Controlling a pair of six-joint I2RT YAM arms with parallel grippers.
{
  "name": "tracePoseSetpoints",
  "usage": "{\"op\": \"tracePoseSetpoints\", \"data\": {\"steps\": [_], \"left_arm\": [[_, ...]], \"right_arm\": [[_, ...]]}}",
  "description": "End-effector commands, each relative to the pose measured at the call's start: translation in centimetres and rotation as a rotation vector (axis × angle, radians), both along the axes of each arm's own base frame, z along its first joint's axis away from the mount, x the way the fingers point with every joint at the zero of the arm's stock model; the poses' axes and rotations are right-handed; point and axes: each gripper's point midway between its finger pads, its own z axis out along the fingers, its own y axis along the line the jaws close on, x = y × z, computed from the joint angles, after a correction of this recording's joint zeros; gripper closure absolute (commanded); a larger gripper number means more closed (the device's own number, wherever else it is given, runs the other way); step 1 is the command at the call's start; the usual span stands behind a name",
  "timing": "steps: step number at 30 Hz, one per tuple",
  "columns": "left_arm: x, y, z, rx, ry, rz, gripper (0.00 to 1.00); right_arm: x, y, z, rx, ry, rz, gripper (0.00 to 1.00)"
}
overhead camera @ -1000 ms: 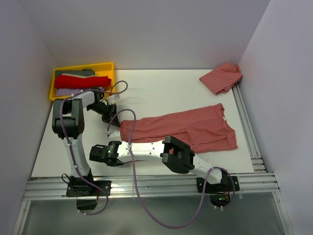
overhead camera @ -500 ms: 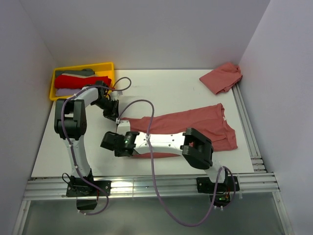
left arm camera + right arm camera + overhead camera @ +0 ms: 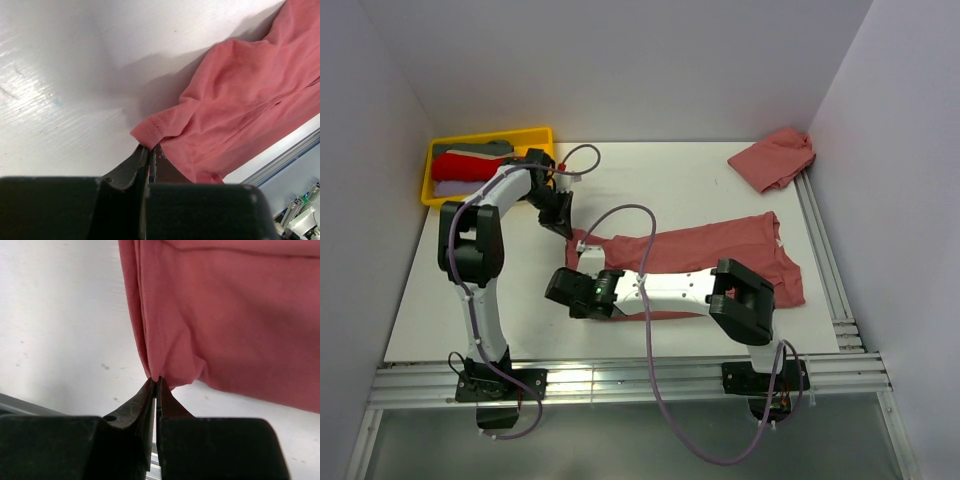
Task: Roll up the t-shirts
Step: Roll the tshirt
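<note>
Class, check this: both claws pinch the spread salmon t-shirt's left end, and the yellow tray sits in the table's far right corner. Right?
No. The yellow tray sits in the far left corner, as the top external view shows. The rest holds: the left claw and right claw both pinch the left end of the salmon t-shirt.

The top external camera is looking down from above and behind the near edge of the table [image 3: 670, 190], far enough back to be taking in all four edges. The left wrist camera is sitting very close to the tabletop, sighting along the left gripper [image 3: 150, 147] toward the near edge. The right wrist camera is hovering equally close, sighting past the right gripper [image 3: 156, 380]. All three views are sharing the left end of the salmon t-shirt [image 3: 240, 95].
</note>
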Motion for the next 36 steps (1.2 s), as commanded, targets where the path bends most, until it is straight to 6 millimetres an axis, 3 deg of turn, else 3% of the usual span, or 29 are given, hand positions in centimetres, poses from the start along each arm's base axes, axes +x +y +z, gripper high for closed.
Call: {"op": "tracePoseSetpoints", "data": {"steps": [1, 9, 25, 28, 34, 36], "left_arm": [[1.1, -1.1, 1.1, 0.007, -0.031, -0.003, 1.0], [1.3, -3.4, 0.9, 0.016, -0.033, -0.041, 1.0], [1.7, -6.8, 0.3, 0.015, -0.036, -0.1, 0.98], [1.7, -7.4, 0.5, 0.005, -0.045, -0.117, 0.94], [1.8, -8.3, 2.0, -0.034, -0.081, -0.149, 0.59], [2.0, -8.5, 2.9, -0.047, -0.108, -0.162, 0.53]], "right_arm": [[0.8, -0.5, 3.0, 0.102, -0.032, -0.059, 0.96], [0.8, -2.5, 2.5, 0.125, -0.023, -0.122, 0.97], [-0.1, -6.1, -0.4, 0.129, 0.022, -0.23, 0.98], [-0.3, -6.7, -0.8, 0.129, 0.028, -0.25, 0.98], [-0.2, -7.2, -1.0, 0.128, 0.033, -0.283, 0.97], [-0.3, -7.3, -1.0, 0.127, 0.034, -0.292, 0.97]]}}
